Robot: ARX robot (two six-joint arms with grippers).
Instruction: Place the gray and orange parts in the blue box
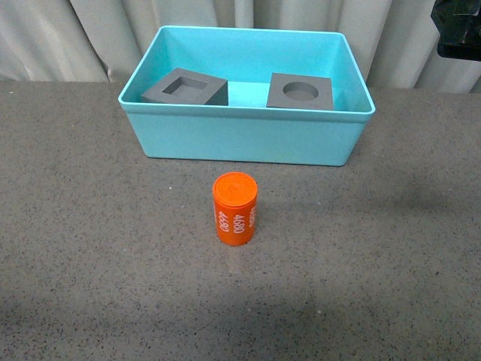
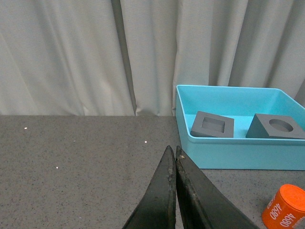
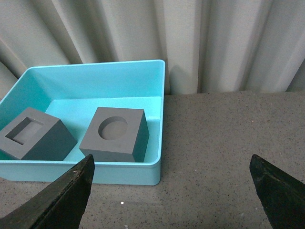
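Two parts placed, one left: square-recess gray cube (image 1: 185, 88) and round-recess gray cube (image 1: 301, 92) lie inside the blue box (image 1: 248, 135), orange cylinder (image 1: 235, 208) stands on the tabletop (image 1: 90, 263) before its near wall; left jaws closed empty, right jaws spread apart.

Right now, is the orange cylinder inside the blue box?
No, the orange cylinder stands on the table in front of the blue box.

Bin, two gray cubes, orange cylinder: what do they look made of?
Light turquoise-blue rectangular bin: likely moulded plastic, smooth with soft sheen and rolled rim. Gray cube with square recess and gray cube with round recess: matte, no glare, probably plastic; can't be sure. Orange cylinder: likely plastic, satin, white printed numerals.
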